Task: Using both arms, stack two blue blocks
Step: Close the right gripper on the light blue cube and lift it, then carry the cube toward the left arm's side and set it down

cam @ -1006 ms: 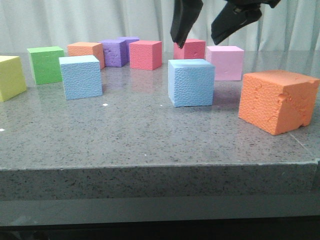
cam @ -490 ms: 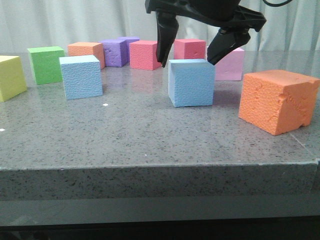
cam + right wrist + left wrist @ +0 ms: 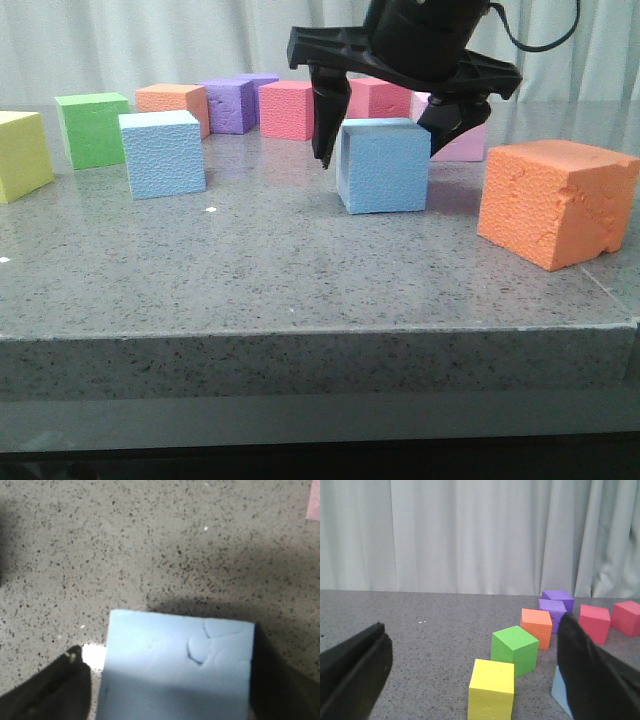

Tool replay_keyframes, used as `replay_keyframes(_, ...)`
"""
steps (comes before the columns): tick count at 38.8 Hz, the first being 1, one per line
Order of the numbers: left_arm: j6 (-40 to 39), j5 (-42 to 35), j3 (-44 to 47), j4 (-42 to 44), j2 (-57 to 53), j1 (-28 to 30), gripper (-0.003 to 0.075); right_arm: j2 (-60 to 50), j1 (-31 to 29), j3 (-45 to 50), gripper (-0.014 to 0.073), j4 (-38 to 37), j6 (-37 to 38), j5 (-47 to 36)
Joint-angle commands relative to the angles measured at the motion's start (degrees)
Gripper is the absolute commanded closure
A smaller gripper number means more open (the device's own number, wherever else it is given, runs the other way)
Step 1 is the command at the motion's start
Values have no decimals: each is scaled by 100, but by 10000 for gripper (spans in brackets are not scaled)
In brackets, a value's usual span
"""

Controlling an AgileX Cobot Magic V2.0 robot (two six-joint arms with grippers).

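Right claw (image 3: 388, 140) straddles the nearer blue block (image 3: 383, 165) mid-table, fingers wide apart on either side, not yet squeezing. Left claw (image 3: 470, 675) is also spread wide, holding nothing. The other blue block (image 3: 162, 153) sits well apart to the left. Pebbled foam looks light and soft, so a gentle pinch on opposite flat sides should hold. A pink block (image 3: 462, 130) stands just behind; a big orange block (image 3: 555, 200) sits near the right.

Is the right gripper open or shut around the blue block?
Open: the right gripper straddles the blue block, gaps visible at both fingers.
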Motion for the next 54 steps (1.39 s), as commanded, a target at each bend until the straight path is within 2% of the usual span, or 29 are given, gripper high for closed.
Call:
replay_keyframes(1, -17, -495, -210, -26, 70, 16, 82, -314, -22, -190, 139, -59, -7, -236)
replay_keyframes(3, -17, -495, -210, -26, 70, 16, 82, -350, -22, -190, 224, -59, -7, -230)
replay_keyframes(5, -17, -495, -210, -26, 70, 16, 82, -404, -22, -190, 270, -59, -7, -225)
replay_keyframes(12, -17, -495, -210, -26, 70, 16, 82, -631, 207, -190, 273, -64, -13, -324)
replay_keyframes(23, -17, -495, -210, -26, 70, 16, 82, -560, 1153, -190, 273, -161, -17, -577)
replay_keyframes(24, -17, -495, -210, -26, 70, 16, 83, -544, 1190, -190, 273, -167, -17, -576)
replay_keyframes(25, -17, -495, -210, -26, 70, 16, 82, -510, 1227, -190, 314, -174, -17, -556)
replay_keyframes(31, -17, -495, -210, -26, 70, 16, 82, -265, 1255, -190, 314, -174, -17, -402)
replay_keyframes(34, -17, -495, -210, -26, 70, 16, 82, -173, 1274, -190, 261, -174, -17, -364)
replay_keyframes(40, -17, -495, -210, -26, 70, 16, 82, -201, 1319, -190, -22, -175, -17, -437)
replay_keyframes(47, -17, -495, -210, -26, 70, 16, 82, -516, 1293, -197, -11, -259, -12, -548)
replay_keyframes(52, -17, -495, -210, -26, 70, 16, 82, -844, 1073, -202, -5, -280, -6, -556)
replay_keyframes(54, -17, -495, -210, -26, 70, 16, 82, -949, 922, -202, 25, -280, -6, -514)
